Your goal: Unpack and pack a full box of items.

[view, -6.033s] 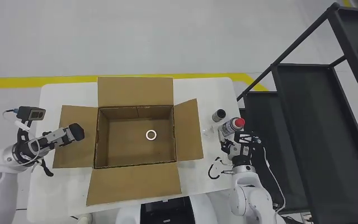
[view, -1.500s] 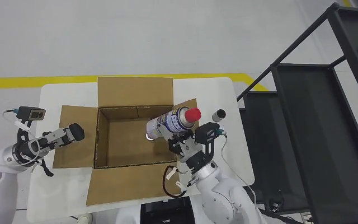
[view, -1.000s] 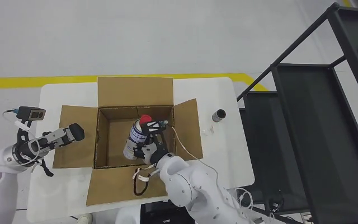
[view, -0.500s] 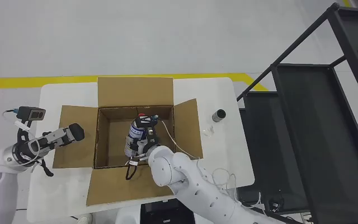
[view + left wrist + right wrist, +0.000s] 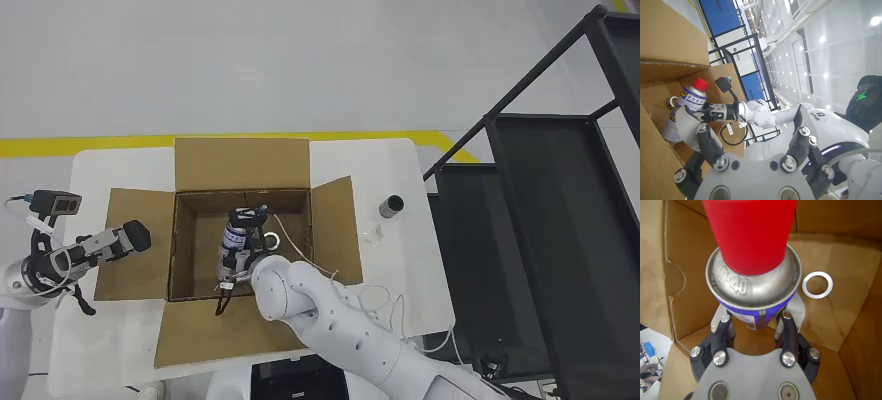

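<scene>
Right claw: pinching the spray can high on its body, a finger on either side; lower centre of the right wrist view.
Spray can: lying well over, red cap toward the back of the box, inside the box, centre of the top view. Whether its base touches the cardboard floor, cannot tell.
Metal ring: flat on the box floor, just beside the can, to the right in the right wrist view; apart from it.
Box: flaps folded out, open at the middle of the table.
Left claw: fingers spread wide, holding nothing; left edge of the top view, over the left flap.
Small cylinder: stands on the table, right of the box.
Step in hand, as I judge it: setting the can down in the box, packing phase, this step near its end.
To do it well: lower until the can's side lies flat, clear of the ring. Release only then.
Exit: lift straight up; a lying can rolls easily if a finger drags it.
</scene>
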